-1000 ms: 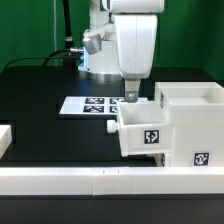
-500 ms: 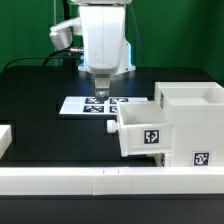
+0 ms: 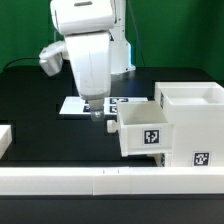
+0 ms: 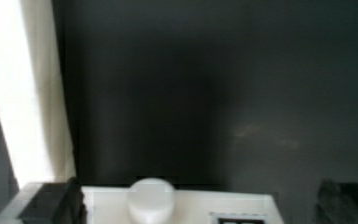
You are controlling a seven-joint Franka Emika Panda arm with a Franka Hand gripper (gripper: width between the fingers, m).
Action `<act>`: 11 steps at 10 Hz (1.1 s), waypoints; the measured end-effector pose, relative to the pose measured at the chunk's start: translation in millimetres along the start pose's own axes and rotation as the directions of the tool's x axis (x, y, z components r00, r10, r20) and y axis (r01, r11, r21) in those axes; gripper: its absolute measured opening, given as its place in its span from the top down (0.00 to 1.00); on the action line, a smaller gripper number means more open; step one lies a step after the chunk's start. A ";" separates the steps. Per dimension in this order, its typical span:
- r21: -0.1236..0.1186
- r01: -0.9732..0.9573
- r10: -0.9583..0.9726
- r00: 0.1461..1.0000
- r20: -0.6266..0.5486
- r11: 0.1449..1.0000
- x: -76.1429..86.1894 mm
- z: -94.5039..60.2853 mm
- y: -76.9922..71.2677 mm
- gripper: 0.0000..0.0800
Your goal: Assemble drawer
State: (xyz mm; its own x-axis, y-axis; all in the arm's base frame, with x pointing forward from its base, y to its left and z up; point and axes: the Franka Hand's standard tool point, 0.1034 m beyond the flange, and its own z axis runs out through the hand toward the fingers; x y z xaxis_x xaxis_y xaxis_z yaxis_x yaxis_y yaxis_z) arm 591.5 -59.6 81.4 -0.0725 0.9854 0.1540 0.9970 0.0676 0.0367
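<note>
The drawer's tall white housing (image 3: 190, 118) stands at the exterior view's right. A smaller tray (image 3: 142, 131) with tags sits partly inside it, its knob (image 3: 110, 125) pointing left. My gripper (image 3: 93, 108) hovers just left of the knob, open and empty. In the wrist view the gripper (image 4: 199, 202) shows dark fingertips (image 4: 51, 200) wide apart, with the tray's knob (image 4: 151, 198) and white front (image 4: 211, 205) between them at the frame edge. A second white part (image 3: 5, 137) shows only partly at the far left edge.
The marker board (image 3: 72, 105) lies on the black table behind my gripper. A low white border rail (image 3: 90, 181) runs along the front; it also shows in the wrist view (image 4: 19, 100). Green wall behind.
The arm has swung to the exterior view's left, from over the tray to beside its knob. The tray and housing have not moved.
</note>
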 end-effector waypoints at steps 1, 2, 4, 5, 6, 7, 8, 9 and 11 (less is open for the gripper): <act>0.004 -0.001 0.001 0.999 -0.035 1.000 -3.2 6.6 1.2 0.19; 0.016 -0.012 0.013 0.997 -0.073 1.000 -5.5 13.8 1.0 0.19; 0.020 -0.008 0.009 0.996 -0.084 1.000 8.0 20.4 3.4 0.19; 0.021 -0.008 0.010 0.996 -0.085 1.000 11.1 20.9 3.8 0.19; 0.024 -0.021 0.023 0.996 -0.085 0.999 16.2 21.3 4.7 0.19; 0.025 -0.026 0.028 0.996 -0.087 0.999 23.7 21.3 6.3 0.19; 0.023 -0.028 0.030 0.996 -0.089 0.999 30.4 20.5 8.4 0.19; 0.024 -0.033 0.035 0.995 -0.095 0.999 40.0 20.2 10.2 0.19; 0.026 -0.039 0.041 0.994 -0.102 0.999 49.9 20.8 11.4 0.19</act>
State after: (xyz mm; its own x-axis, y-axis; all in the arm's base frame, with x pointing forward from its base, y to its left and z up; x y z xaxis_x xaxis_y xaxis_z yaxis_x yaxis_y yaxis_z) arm 599.8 -6.4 68.9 -0.0334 0.9663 0.2553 0.9994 0.0333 0.0047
